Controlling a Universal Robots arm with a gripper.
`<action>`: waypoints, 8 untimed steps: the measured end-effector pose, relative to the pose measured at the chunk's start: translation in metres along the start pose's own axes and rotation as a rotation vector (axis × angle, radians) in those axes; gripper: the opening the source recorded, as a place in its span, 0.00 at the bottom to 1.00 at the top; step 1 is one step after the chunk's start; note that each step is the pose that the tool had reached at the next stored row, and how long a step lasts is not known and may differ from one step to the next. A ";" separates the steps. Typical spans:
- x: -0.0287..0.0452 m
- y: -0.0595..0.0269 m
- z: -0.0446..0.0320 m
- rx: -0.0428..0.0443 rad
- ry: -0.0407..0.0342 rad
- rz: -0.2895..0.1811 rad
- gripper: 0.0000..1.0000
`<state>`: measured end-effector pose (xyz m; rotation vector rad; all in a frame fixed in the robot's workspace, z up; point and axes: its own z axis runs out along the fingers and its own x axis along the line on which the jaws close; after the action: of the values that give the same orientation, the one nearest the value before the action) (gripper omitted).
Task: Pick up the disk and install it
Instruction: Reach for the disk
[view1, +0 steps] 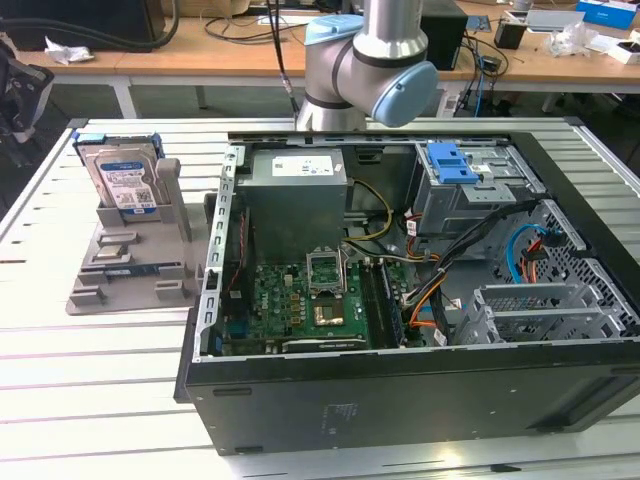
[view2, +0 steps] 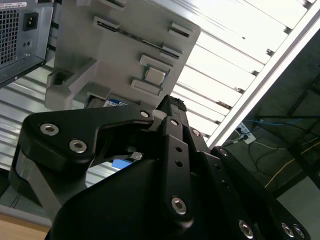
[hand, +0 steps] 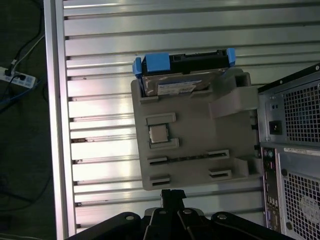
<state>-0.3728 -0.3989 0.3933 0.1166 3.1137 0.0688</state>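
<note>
Disk (hand: 175, 88) is standing in the grey holder (hand: 200, 145); the hand (hand: 172, 193), pressed together, is well clear of it.

Wood desk (view1: 150, 62) behind alu. slat table (view1: 100, 350)

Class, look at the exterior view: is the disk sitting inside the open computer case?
No: the disk stands upright in the grey holder on the table, outside the computer case, at the exterior view's left.
</note>
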 end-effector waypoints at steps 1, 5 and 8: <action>0.0023 -0.0002 -0.0001 0.0000 0.0000 0.000 0.11; 0.0098 -0.0005 -0.0001 -0.0001 -0.0002 0.000 0.11; 0.0103 0.0056 0.0004 0.0023 -0.0001 0.000 0.11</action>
<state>-0.3827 -0.3925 0.3930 0.1166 3.1138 0.0652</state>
